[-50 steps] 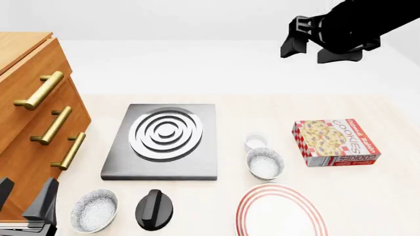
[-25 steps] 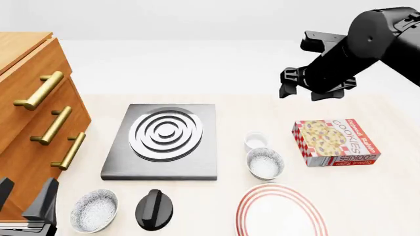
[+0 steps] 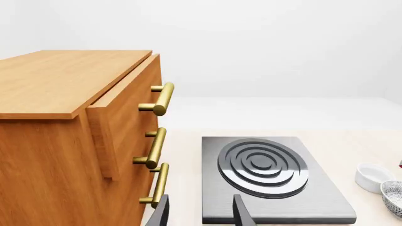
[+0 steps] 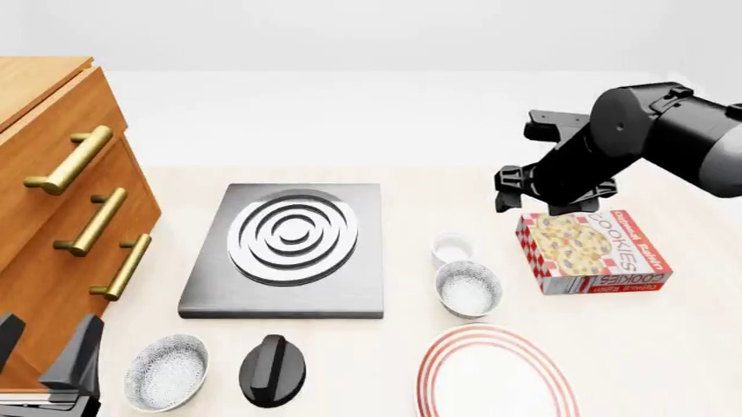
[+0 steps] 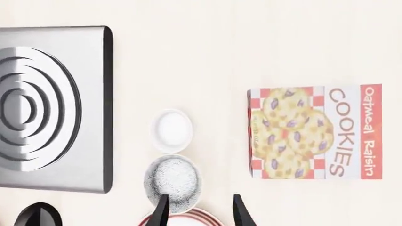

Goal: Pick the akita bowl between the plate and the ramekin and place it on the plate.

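Note:
The akita bowl (image 4: 468,288) (image 5: 172,179), speckled inside with a dark rim, sits upright on the table between the small white ramekin (image 4: 453,248) (image 5: 172,130) and the red-ringed plate (image 4: 496,373). My right gripper (image 4: 539,204) (image 5: 199,212) hangs open in the air beyond the bowl, near the cookie box's far edge. It holds nothing. In the right wrist view its fingers frame the bowl's edge and the plate's rim (image 5: 195,215). My left gripper (image 4: 41,347) (image 3: 199,214) stands open and empty at the near left by the cabinet. The ramekin (image 3: 373,177) and the bowl (image 3: 394,197) show at the left wrist view's edge.
A grey stove slab (image 4: 290,248) with white rings lies left of the ramekin. A cookie box (image 4: 593,252) lies right of the bowl. A second speckled bowl (image 4: 167,372) and a black knob-like object (image 4: 274,371) sit at the near left. A wooden drawer cabinet (image 4: 58,217) fills the left side.
My right arm has come down and toward the near side, from high above the far table to just beyond the cookie box. The left arm and all objects stayed put.

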Controlling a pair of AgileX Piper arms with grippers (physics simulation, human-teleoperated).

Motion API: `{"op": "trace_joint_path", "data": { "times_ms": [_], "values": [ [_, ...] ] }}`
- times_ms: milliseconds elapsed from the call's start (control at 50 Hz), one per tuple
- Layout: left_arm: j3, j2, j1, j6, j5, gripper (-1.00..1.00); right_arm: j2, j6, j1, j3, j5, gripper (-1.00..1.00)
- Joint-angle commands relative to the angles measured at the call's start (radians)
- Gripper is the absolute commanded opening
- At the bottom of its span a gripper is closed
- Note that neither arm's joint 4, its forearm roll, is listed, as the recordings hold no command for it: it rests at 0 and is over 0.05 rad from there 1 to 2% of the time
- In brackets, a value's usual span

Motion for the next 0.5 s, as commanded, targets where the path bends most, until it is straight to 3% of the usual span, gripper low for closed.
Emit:
{"op": "trace_joint_path", "data": {
  "times_ms": [20,200,260,500],
  "values": [
    [0.000,0.000,0.000,0.000,0.000,1.00,0.002,-0.008,-0.008,0.086,-0.062,1.00],
    [0.000,0.000,0.000,0.000,0.000,1.00,0.022,-0.002,-0.010,0.107,-0.092,1.00],
    [0.000,0.000,0.000,0.000,0.000,1.00,0.034,0.030,0.009,0.110,-0.105,1.00],
    [0.000,0.000,0.000,0.000,0.000,1.00,0.046,0.072,0.033,0.133,-0.141,1.00]
  ]
}}
